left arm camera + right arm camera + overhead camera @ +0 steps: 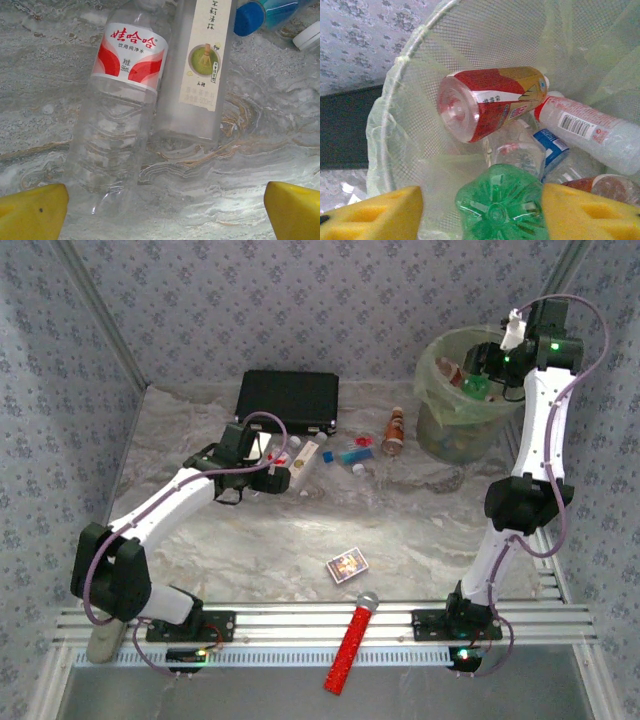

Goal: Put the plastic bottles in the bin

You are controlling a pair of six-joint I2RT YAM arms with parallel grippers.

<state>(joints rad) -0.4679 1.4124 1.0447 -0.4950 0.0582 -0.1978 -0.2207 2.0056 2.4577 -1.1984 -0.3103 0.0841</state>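
The pale green bin [432,430], lined with a bag, stands at the far right. My right gripper [492,362] hangs over it, partly open. The green bottle [502,207] is base-up below the fingers [375,215], free of both. Below in the bin [395,125] lie a red-and-yellow labelled bottle [490,102] and clear ones [590,132]. My left gripper [165,212] is open low over the table, just short of a clear bottle with a red-white label [115,125] and a frosted bottle [197,75]. An orange-brown bottle [394,430] lies left of the bin.
A flat black case [287,398] lies at the back, behind the left gripper [285,475]. A blue-capped bottle [248,19] and a white cap [310,36] lie beyond the frosted one. A patterned card box [347,565] and a red microphone [352,640] sit near the front.
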